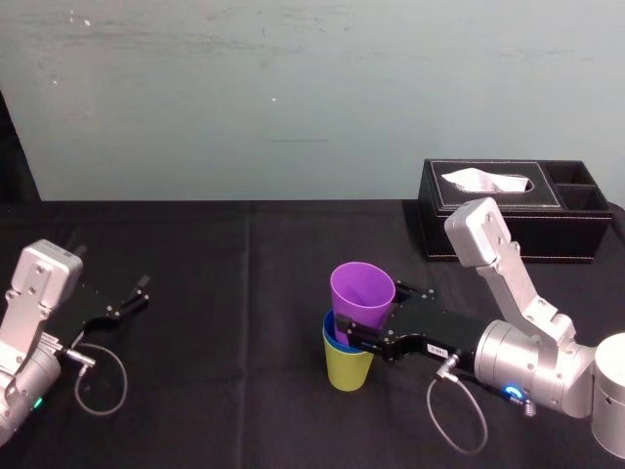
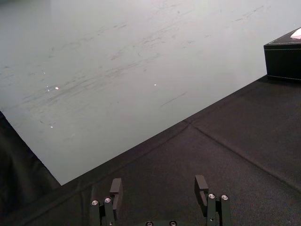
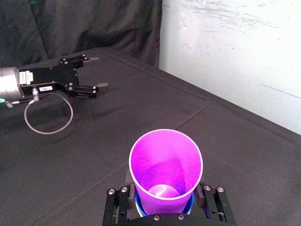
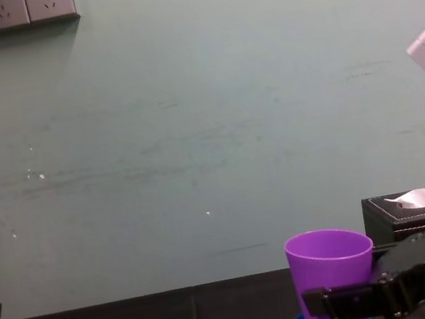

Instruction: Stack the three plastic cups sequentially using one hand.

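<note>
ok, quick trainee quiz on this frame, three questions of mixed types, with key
1. True or false: the right gripper is shut on the purple cup.
2. The blue cup sits inside: A the purple cup, B the yellow-green cup, C neither.
3. Fill in: the left gripper, parked at the table's left, has its fingers ___.

Key: 1 false; 2 B; 3 open.

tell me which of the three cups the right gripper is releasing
The purple cup, topmost and tilted, being released by the right gripper. The blue cup and yellow-green cup sit nested beneath it. Left gripper sits open aside.
</note>
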